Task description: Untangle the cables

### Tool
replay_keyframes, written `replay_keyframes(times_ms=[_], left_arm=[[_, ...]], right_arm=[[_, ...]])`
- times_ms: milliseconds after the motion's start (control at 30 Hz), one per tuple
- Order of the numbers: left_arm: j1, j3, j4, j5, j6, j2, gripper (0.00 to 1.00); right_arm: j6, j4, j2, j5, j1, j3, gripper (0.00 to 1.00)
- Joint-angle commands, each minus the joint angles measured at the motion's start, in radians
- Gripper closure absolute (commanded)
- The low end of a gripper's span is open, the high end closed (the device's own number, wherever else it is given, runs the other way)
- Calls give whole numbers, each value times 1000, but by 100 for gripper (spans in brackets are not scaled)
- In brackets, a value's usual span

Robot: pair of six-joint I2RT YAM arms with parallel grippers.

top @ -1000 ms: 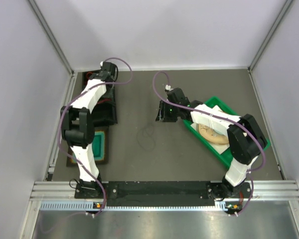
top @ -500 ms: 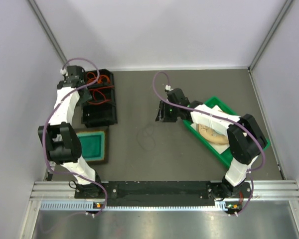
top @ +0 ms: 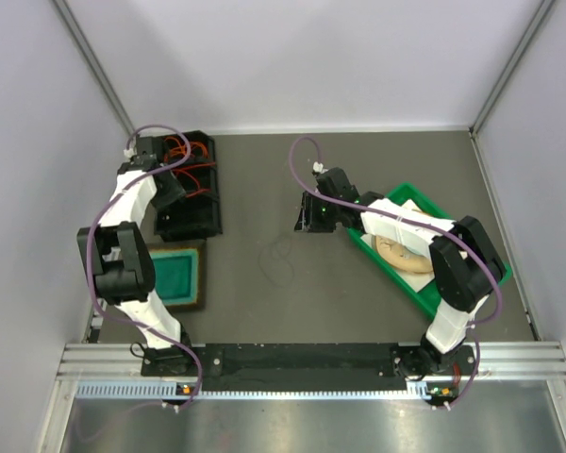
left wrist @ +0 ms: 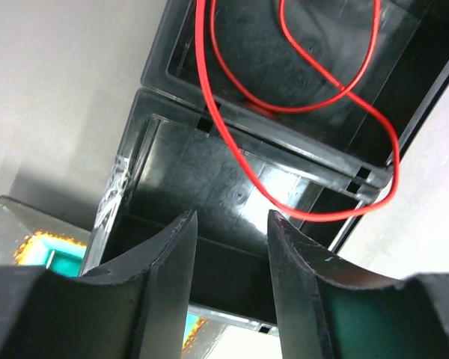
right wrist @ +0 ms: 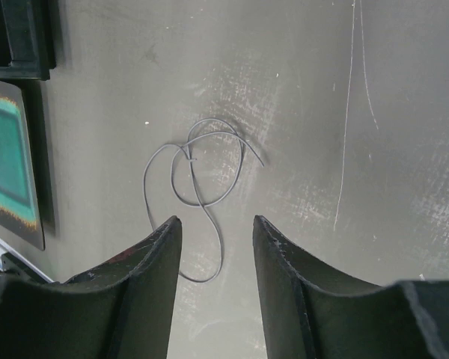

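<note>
**Orange-red cables in the tray, dark cable on the tabletop: both pincers open and empty**

Finding 1, left side. The orange-red thin cables (top: 184,156) lie in the far compartments of the black compartmented plastic tray (top: 191,225) at the far left of the tabletop (top: 264,311). In the left wrist view, one orange-red strand (left wrist: 322,218) runs ahead of the left pincer (left wrist: 230,224). It crosses the divider wall (left wrist: 299,153) between two compartments and loops over itself in the farther one. The strand's long run lies roughly along the pincer's line of sight, slanting right. The left pincer's jaws stand moderately apart with nothing between them, and they touch neither cable nor tray.

Finding 2, right side. The thin dark grey cable (right wrist: 188,153) lies alone on the bare tabletop near its middle, well apart from the tray. It forms loose loops with several crossings. The bend of its larger loop reaches toward the right pincer (right wrist: 215,224) and turns back, as seen, between the two fingers. The jaws are open at a moderate width, empty, and held clear above the surface.

Assessment. The left arm is nearer the orange-red bundle and the right arm is nearer the dark cable. A descent by the right pincer would probably meet the bend of the larger loop first, with the crossings just beyond.
</note>
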Motion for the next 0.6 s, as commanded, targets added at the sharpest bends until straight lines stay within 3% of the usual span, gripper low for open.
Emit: replay_keyframes(times_ms=[0,200,567], left_arm=[[10,20,71,19,-39,25,53],[10,-3,142,32,-52,-6,56],[10,110,122,75,-43,78,57]], right_arm=[[0,23,-18,-1,13,2,57],[0,23,-17,2,13,5,57],[-2,19,-17,6,13,7,57]])
